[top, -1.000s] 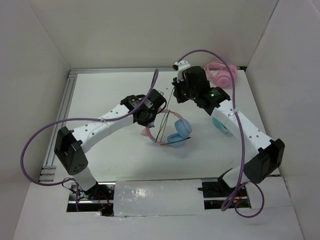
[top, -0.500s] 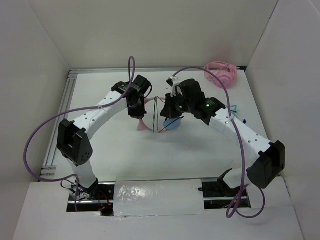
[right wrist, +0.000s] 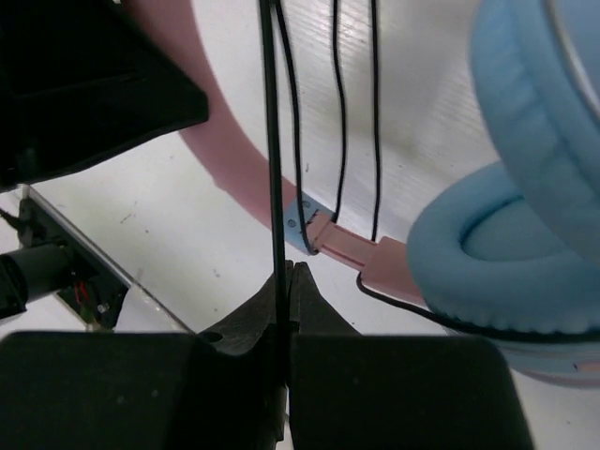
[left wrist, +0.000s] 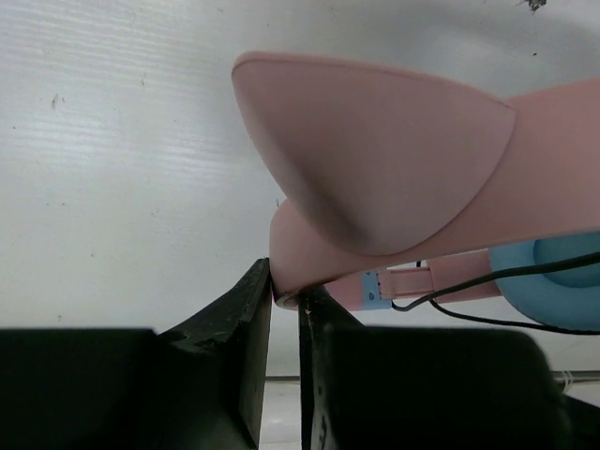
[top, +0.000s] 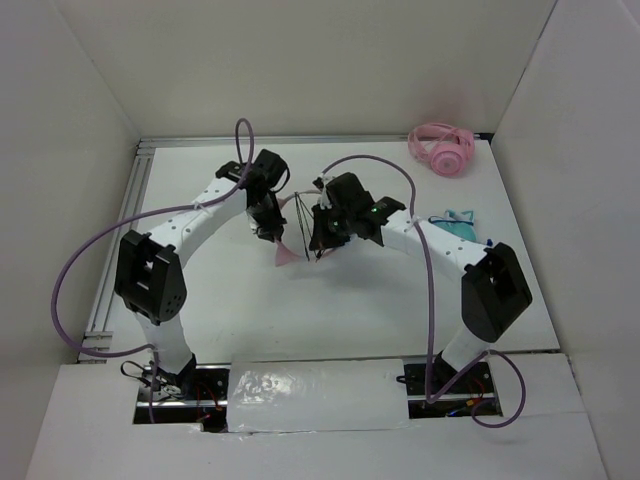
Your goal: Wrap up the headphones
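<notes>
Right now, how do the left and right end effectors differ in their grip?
The left end effector clamps the headphones' pink headband; the right end effector clamps their thin black cable. The left's jaws stand slightly apart around the band; the right's nearly meet. Both grip the same headphones.

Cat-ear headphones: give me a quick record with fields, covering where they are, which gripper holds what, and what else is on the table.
headphones: between the two grippers, mid-table in the top view
left gripper: shut on the pink headband, at the base of a cat ear
right gripper: shut on the thin black cable
cable: several strands cross the headband beside a light blue earcup
other items: pink headphones at the far right corner; teal headphones beside the right arm
</notes>
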Robot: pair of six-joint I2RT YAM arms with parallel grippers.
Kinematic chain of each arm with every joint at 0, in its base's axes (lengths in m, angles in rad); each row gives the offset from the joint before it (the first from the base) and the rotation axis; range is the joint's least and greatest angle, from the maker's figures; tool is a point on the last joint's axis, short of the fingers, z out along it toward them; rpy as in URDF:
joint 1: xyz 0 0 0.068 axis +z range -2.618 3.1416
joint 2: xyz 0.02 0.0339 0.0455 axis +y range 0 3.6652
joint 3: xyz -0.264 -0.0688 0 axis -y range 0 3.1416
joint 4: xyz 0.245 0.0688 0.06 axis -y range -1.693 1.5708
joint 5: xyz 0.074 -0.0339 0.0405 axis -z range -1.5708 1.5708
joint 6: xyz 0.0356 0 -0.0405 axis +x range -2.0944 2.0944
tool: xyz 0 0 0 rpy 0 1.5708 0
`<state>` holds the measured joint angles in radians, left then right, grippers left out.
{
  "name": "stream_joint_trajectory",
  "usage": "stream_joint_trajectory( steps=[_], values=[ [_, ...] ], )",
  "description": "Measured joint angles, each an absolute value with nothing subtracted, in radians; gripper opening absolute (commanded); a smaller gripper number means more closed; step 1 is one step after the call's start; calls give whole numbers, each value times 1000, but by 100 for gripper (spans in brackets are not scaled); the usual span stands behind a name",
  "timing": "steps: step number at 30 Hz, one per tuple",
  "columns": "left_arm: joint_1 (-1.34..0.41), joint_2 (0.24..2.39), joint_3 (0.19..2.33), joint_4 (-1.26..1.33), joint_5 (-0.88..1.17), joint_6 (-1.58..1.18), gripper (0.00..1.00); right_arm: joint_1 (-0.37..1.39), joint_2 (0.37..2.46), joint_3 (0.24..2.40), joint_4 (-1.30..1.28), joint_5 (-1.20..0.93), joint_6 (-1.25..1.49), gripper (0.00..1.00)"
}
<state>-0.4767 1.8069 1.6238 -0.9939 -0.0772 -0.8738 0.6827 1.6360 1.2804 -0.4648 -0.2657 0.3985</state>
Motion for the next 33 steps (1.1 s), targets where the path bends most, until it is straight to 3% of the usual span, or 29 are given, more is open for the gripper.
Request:
stream_joint_trajectory(
  steps=[13, 17, 20, 22, 24, 26, 30, 33],
  values=[
    [-435, 1786, 1512, -921, 43, -921, 0, 683, 1743, 1253, -456, -141, 472, 0],
    [-419, 1786, 1504, -911, 70, -937, 0, 683, 1772, 1269, -455, -139, 483, 15],
    [-406, 1788, 1499, -902, 84, -957, 0, 683, 1791, 1280, -451, -142, 487, 19],
    [-402, 1795, 1499, -900, 87, -970, 0, 683, 1798, 1287, -451, -142, 486, 18],
    [-399, 1808, 1499, -897, 93, -976, 0, 684, 1806, 1296, -460, -137, 484, 9],
    [-396, 1825, 1499, -891, 97, -977, 0, 685, 1816, 1306, -473, -123, 484, 7],
    [-390, 1865, 1499, -879, 110, -978, 0, 689, 1856, 1334, -509, -89, 482, 10],
    [-388, 1882, 1499, -877, 116, -978, 0, 690, 1880, 1345, -525, -82, 483, 17]
  ],
)
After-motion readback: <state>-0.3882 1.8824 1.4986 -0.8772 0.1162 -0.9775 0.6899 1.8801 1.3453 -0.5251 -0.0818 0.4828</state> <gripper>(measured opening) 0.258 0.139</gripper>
